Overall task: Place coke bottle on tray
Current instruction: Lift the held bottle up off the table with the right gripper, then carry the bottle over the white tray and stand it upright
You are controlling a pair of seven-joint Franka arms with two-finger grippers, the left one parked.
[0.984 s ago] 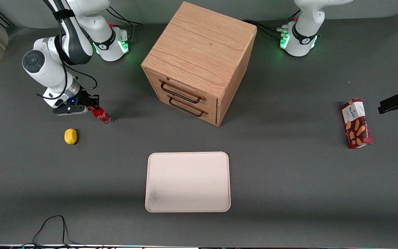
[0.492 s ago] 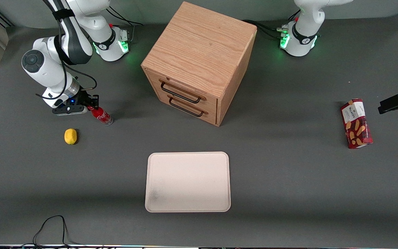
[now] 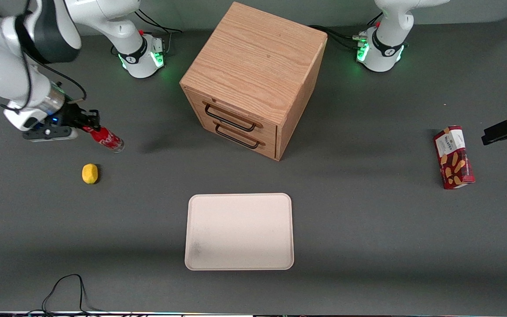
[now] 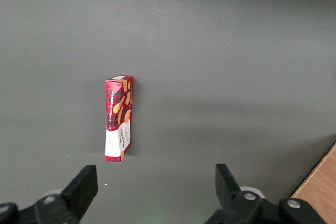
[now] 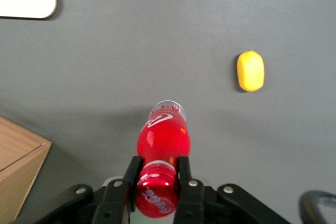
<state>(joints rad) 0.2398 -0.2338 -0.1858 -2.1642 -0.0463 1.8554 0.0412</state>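
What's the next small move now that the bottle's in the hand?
Probably carry it toward the tray. The hand is shut on the bottle at its neck, up off the table near the lemon, and the tray lies nearer the front camera with nothing on it.

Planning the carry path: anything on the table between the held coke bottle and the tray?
Nothing: bare table between coke bottle, shut in the gripper, and tray in the front view. The lemon sits off that line.
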